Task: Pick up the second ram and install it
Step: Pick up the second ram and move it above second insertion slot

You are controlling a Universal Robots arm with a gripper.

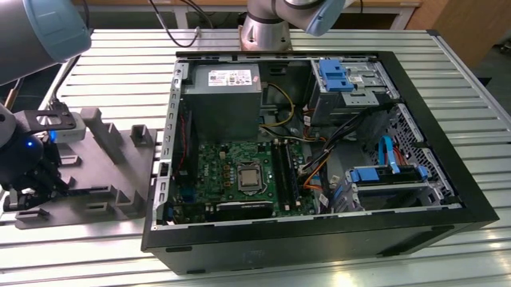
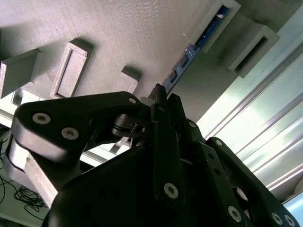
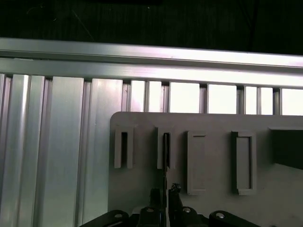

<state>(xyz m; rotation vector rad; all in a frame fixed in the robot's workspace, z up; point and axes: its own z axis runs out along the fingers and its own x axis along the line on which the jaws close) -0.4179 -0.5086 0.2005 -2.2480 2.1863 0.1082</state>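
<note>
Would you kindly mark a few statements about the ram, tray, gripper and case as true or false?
1. The ram stands on edge in a slot block of the tray. True.
2. The gripper hangs over the case. False: it is at the tray, right by the ram.
3. The case is open, with its motherboard showing. True.
4. The tray lies inside the case. False: it lies on the slatted table, to the exterior view's left of the case.
</note>
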